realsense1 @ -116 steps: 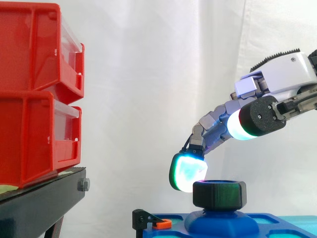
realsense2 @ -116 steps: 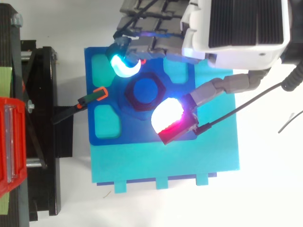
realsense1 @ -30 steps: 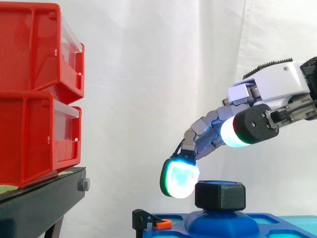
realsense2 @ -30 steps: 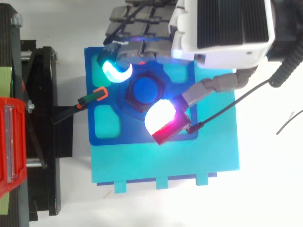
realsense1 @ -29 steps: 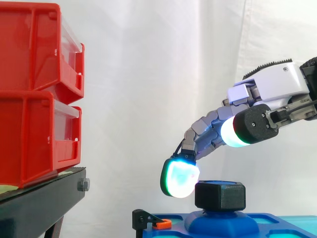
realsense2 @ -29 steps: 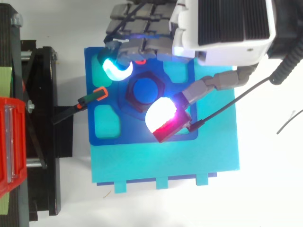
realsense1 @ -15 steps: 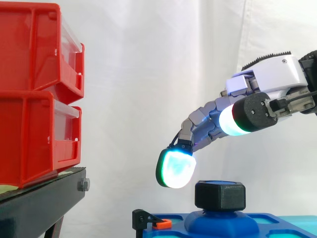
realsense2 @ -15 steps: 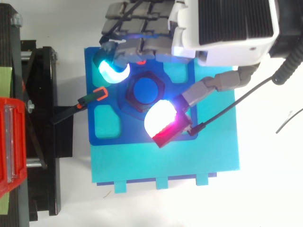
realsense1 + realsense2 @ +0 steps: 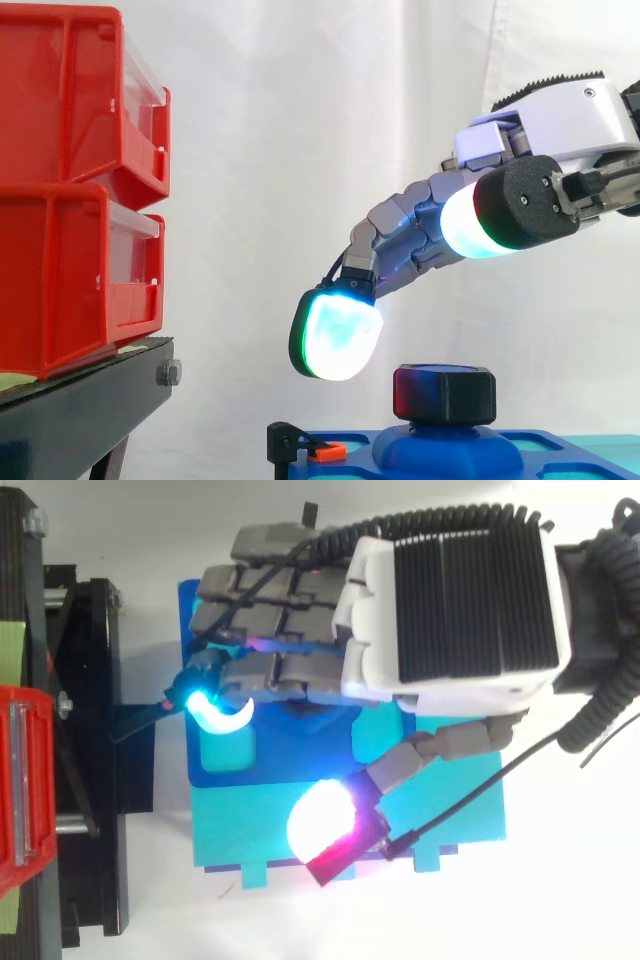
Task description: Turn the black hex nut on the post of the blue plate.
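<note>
Hovering above the work, the hand (image 9: pixel 560 120) is spread wide and holds nothing. Its cyan fingertip (image 9: pixel 335 335) hangs higher than the nut (image 9: pixel 443 393) and off to the side nearer the stand (image 9: pixel 80 410). The thumb pad (image 9: pixel 320 830) floats over the teal board (image 9: pixel 450 810), close to its tabbed edge and well apart from the nut. The nut stands upright at the middle of the blue plate (image 9: pixel 540 445), which lies on the end of the board nearest the stand. The likeliest trouble is a bad closing. From this height the pads could meet over the nut's top, or catch only its upper rim and slide off the flats. Because the spread looks off-centre, one pad would probably land first and shove the plate sideways instead of turning anything. The small orange clip (image 9: pixel 325 452) at the plate's stand-side edge sits below the fingertip and could be knocked on the way down. As for containers, two red bins (image 9: pixel 60 100) are stacked on the stand, at the side of the table (image 9: pixel 560 910) away from the arm. Their walls hide whatever they hold. The plate's shallow pockets (image 9: pixel 225 750) show only a teal floor.
</note>
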Controlling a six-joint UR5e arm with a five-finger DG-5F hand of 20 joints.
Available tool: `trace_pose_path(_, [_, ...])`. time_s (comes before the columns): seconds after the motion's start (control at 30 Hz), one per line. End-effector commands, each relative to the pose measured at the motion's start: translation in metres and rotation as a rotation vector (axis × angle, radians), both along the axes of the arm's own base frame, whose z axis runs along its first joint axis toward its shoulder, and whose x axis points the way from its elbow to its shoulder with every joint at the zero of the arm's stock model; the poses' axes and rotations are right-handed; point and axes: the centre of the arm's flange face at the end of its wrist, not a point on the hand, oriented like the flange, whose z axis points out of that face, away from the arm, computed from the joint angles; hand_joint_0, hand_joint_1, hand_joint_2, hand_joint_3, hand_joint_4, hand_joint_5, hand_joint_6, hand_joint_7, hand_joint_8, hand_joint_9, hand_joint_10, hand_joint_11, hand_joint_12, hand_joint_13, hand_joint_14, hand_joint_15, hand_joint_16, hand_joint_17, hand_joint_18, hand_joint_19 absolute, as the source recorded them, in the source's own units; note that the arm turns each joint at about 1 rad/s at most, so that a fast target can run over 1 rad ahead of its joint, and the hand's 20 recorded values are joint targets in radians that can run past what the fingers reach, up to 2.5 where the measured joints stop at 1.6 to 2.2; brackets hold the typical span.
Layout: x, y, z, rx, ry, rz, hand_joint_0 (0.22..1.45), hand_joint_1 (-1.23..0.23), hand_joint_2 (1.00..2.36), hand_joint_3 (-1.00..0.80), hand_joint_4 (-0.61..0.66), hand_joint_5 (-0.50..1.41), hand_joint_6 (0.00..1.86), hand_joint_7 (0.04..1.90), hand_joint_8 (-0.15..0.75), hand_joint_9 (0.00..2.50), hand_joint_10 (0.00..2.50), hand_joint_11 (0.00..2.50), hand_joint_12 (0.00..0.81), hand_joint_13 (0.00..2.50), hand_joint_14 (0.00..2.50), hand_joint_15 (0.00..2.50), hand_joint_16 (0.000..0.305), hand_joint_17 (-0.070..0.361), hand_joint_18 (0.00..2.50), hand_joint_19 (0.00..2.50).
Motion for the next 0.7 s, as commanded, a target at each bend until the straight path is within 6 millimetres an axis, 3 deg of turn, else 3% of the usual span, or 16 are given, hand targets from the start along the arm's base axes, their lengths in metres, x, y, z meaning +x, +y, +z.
trace_pose_path(0.0, [0.0007,0.0062,0.0,-0.001,0.001,0.0,0.47,-0.27,1.0,-0.5,0.22,-0.2,0.5,0.72,0.293,0.36,0.0,0.0,0.413,0.3,0.0,0.04,0.056,0.125,0.18,0.19])
trace_pose_path(0.67, [-0.0051,0.0104,-0.0048,-0.007,0.055,0.0,0.47,-0.27,1.0,-0.5,0.22,-0.2,0.5,0.72,0.294,0.36,0.0,0.0,0.413,0.3,0.0,0.04,0.056,0.125,0.18,0.19])
